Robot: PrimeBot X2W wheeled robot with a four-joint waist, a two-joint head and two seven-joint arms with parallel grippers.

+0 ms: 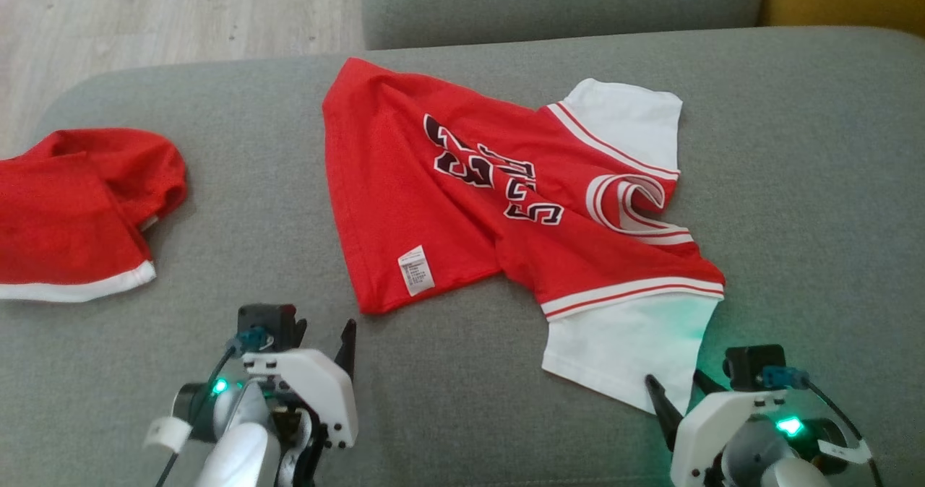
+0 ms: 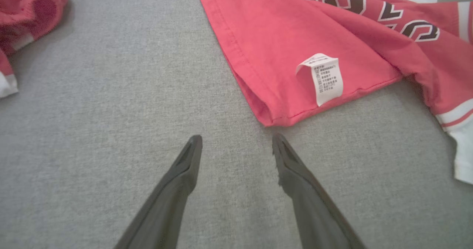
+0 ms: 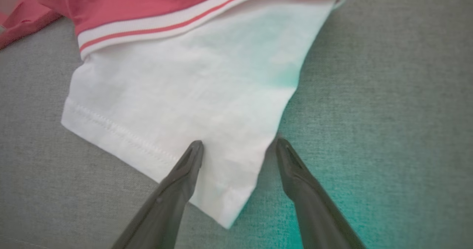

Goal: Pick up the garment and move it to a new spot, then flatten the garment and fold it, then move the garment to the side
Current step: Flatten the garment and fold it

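The red jersey tee (image 1: 448,205) lies rumpled in the middle of the grey sofa seat (image 1: 795,183). Its body is doubled over itself, the chest print is creased, and the near white sleeve (image 3: 192,94) points toward the robot. At the near hem corner (image 2: 273,120) the care label (image 2: 325,77) is flipped up.

The left gripper (image 2: 236,142) is spread wide and holds nothing. Its tips are over bare upholstery just short of that corner, so closing here would probably catch only sofa fabric, or nothing at all.

The right gripper (image 3: 238,143) is equally wide and empty. One finger is over the sleeve's cuff corner and the other is at its edge, on the cushion side. A pinch this shallow may take only the top layer, or the thin corner may slip out during the lift.

If only one side catches, the tee would likely hang from a single point and bunch further, which makes flattening harder. Because the body is doubled, taking one hem layer could also peel it open unevenly.

A second red garment (image 1: 79,212) lies well apart on the robot's left. Carrying the tee that way risks dragging across it and tangling the two
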